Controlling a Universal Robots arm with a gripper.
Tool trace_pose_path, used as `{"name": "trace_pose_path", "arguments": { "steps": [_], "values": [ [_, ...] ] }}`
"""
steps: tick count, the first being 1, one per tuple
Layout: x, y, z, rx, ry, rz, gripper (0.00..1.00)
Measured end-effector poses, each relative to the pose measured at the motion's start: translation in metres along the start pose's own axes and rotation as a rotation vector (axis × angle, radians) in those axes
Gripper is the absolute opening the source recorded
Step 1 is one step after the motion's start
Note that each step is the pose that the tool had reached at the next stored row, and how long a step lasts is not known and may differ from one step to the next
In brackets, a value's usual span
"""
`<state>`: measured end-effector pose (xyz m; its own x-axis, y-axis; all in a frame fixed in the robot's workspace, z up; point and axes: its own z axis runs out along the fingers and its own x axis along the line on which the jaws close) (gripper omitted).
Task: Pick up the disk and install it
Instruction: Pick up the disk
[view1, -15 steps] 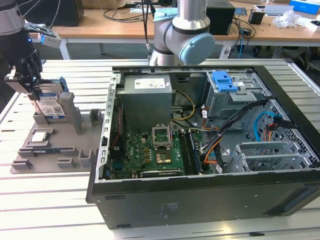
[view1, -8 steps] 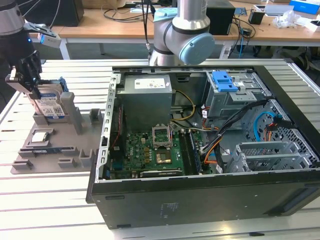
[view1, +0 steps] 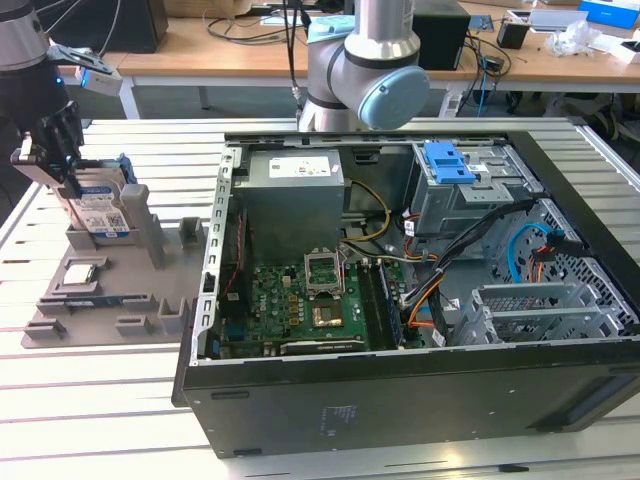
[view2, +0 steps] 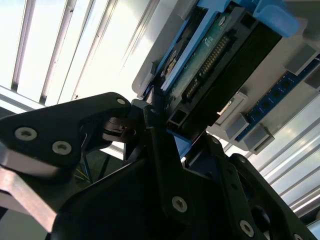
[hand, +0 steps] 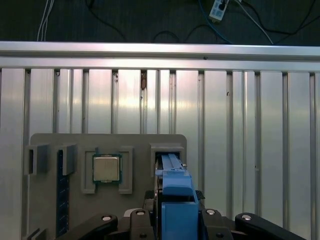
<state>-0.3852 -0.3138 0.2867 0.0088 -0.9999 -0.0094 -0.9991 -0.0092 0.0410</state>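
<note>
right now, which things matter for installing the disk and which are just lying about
Job: disk, gripper at it, case, drive cage.
Lying about: chip on the tray, desk behind.

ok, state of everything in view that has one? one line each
disk: upright in the slot of the grey holder, gripped at its upper end.
gripper: shut on the disk.
processor chip: seated in its recess in the grey holder.
computer case: lying on its side, panel off, interior exposed.
blue bracket: sitting on top of the drive cage.
</note>
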Motion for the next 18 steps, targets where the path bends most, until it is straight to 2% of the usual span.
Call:
{"name": "trace_pose_path", "arguments": {
  "steps": [18],
  "values": [
    [0.0,0.0002,0.0,0.0,0.0,0.0,0.37]
  ]
}}
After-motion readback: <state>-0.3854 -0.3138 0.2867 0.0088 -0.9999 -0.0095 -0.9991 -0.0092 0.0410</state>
